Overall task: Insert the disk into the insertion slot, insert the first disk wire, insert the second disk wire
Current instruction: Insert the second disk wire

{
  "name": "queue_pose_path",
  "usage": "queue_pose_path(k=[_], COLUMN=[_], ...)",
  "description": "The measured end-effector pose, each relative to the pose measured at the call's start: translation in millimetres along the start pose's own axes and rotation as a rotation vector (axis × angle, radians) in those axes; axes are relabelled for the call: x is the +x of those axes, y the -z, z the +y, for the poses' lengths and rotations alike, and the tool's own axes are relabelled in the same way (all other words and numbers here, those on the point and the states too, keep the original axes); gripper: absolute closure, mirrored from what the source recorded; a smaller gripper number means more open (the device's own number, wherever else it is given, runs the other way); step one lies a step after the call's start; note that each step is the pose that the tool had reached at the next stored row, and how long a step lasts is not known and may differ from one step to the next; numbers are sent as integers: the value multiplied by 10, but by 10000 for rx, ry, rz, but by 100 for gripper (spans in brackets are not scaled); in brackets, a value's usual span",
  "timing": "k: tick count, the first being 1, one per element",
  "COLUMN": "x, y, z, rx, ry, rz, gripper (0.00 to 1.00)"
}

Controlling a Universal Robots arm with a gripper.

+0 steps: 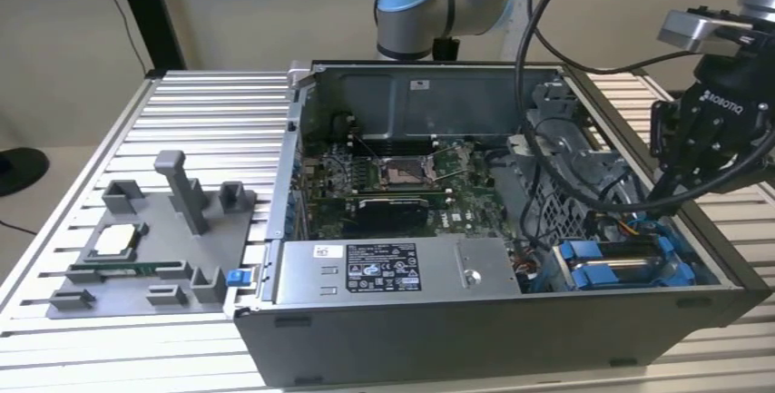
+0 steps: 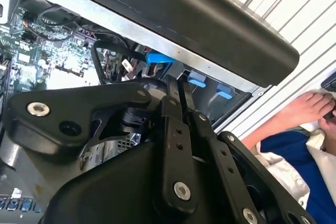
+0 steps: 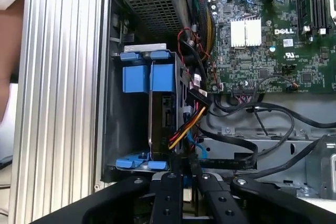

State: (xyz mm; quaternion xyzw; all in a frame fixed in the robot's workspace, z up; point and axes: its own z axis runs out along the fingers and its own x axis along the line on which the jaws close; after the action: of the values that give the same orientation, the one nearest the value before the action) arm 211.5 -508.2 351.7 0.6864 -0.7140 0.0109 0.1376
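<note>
Your gripper (image 1: 666, 191), fingers closed, hung over the wire bundle (image 3: 186, 129) beside the disk (image 1: 612, 270) in the insertion slot (image 1: 685, 257). I judged you were on wire insertion, which demanded exact connector alignment.

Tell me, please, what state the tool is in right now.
Tool: closed or nearly so, by the insertion slot; whether it pinches a wire cannot be told.

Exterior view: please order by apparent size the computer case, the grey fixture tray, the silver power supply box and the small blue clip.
1. computer case
2 and 3. grey fixture tray and silver power supply box look nearly alike; not ranked.
4. small blue clip
</note>
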Motion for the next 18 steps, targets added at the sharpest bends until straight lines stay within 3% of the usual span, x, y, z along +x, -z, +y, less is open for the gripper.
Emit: queue_pose_path(k=[6,8,17,18], x=[95,99,114,125], y=[-29,-34,-42,-39], z=[103,134,154,154], rx=[7,70,124,122], ry=[3,11,281,306], rz=[-32,-145,-1757,-1895], gripper=[100,100,100,100])
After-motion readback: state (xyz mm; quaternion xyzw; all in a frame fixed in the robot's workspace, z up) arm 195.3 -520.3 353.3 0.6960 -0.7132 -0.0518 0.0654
